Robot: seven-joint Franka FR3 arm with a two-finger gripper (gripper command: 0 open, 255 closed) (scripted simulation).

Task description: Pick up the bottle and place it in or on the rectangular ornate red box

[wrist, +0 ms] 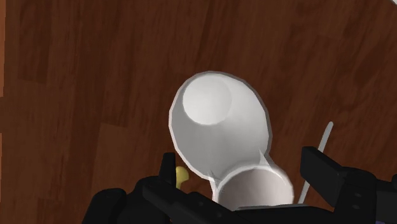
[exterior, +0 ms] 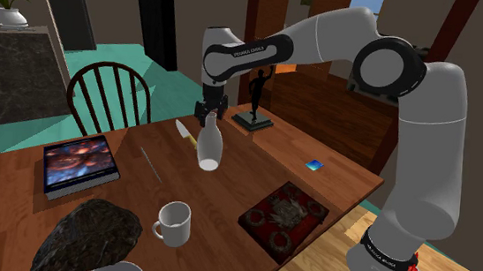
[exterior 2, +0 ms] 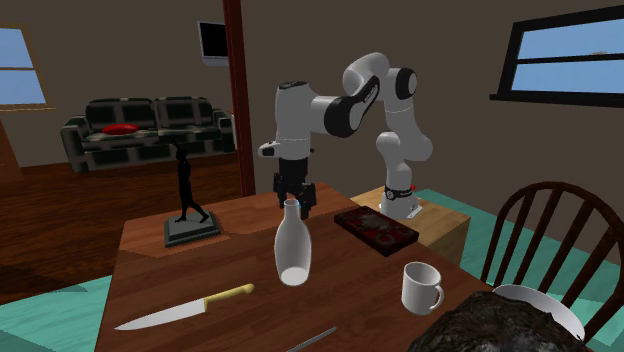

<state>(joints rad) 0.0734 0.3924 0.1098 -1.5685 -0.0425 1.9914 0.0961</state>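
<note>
Fingers [exterior 2: 285,190] open around white bottle [exterior 2: 293,250] neck, over wooden table [exterior 2: 200,270].

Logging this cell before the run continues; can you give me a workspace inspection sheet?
Surface: wooden table, brown planks.
Job's things: white bottle, upright, under the gripper; red ornate box lying flat near the stand-side edge.
Clutter: knife, mug, statuette, book, dark rock.
Grippers: jaws open around the bottle's neck.
Cables: nothing seen.
Surroundings: sofa, window.
</note>
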